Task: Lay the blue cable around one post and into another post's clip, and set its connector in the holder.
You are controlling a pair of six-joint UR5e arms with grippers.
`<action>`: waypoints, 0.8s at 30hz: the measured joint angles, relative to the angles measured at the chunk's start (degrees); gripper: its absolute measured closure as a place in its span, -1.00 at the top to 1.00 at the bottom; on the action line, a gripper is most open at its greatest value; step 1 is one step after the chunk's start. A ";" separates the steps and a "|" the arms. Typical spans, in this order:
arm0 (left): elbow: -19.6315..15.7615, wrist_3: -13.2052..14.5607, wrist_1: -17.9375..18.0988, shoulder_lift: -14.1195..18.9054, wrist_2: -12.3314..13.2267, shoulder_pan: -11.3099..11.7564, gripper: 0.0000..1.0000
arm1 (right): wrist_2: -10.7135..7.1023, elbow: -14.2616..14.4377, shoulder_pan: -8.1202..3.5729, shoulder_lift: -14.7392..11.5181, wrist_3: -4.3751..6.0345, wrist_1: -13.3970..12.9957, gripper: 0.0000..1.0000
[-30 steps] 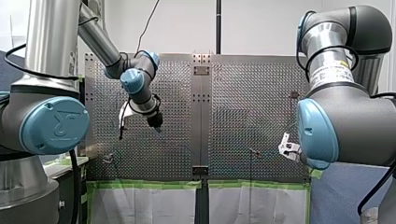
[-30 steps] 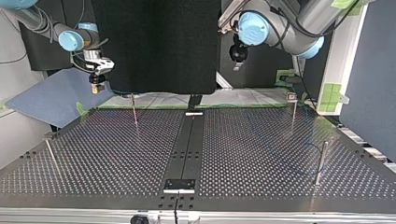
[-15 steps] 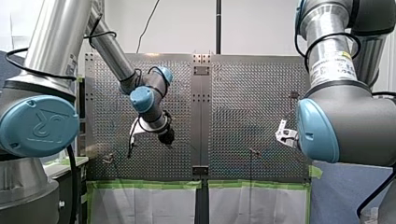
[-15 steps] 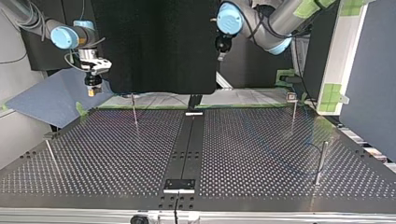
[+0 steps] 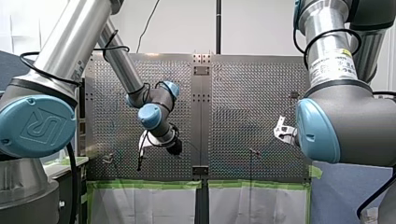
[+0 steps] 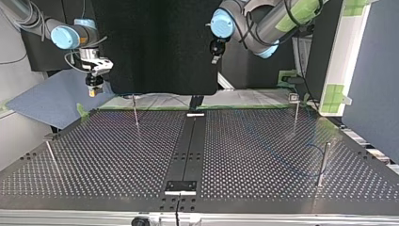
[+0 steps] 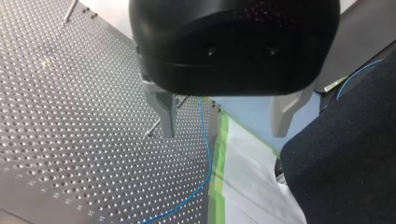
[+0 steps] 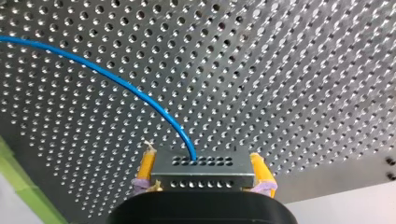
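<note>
In the right wrist view my right gripper (image 8: 204, 186) is shut with its yellow pads on a grey metal connector (image 8: 203, 169). The blue cable (image 8: 116, 79) leaves the connector and curves away over the perforated plate. In the top view my right gripper (image 6: 93, 90) hangs at the left, above the plate's far corner. My left gripper (image 7: 226, 126) stands open and empty, with the cable (image 7: 206, 140) lying on the plate below its metal fingers (image 7: 166, 114). My left gripper hangs high over the far edge in the top view (image 6: 214, 57), and shows low and centre-left in the front view (image 5: 175, 149).
Thin posts stand on the perforated table (image 6: 263, 155): one far left (image 6: 135, 112), one far right (image 6: 295, 112), one near right (image 6: 323, 164), one near left (image 6: 51, 157). A black centre strip (image 6: 188, 150) carries a small plate (image 6: 180, 186). Green tape (image 7: 217, 177) edges the plate.
My left arm has swung down and to the right in the front view, leftward in the top view. My right gripper has shifted slightly, still holding the connector.
</note>
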 joint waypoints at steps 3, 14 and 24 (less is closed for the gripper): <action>0.12 0.00 1.77 -1.25 -0.02 0.01 0.96 | 0.21 0.91 0.06 0.01 0.36 -0.35 -1.00; 0.21 0.00 8.31 -1.81 -0.11 0.05 0.96 | 0.10 3.43 0.23 0.05 0.68 -1.47 -1.00; 0.22 -0.52 13.59 -1.90 -0.77 -0.11 0.96 | -1.26 3.49 1.34 -0.95 -1.83 -0.32 -1.00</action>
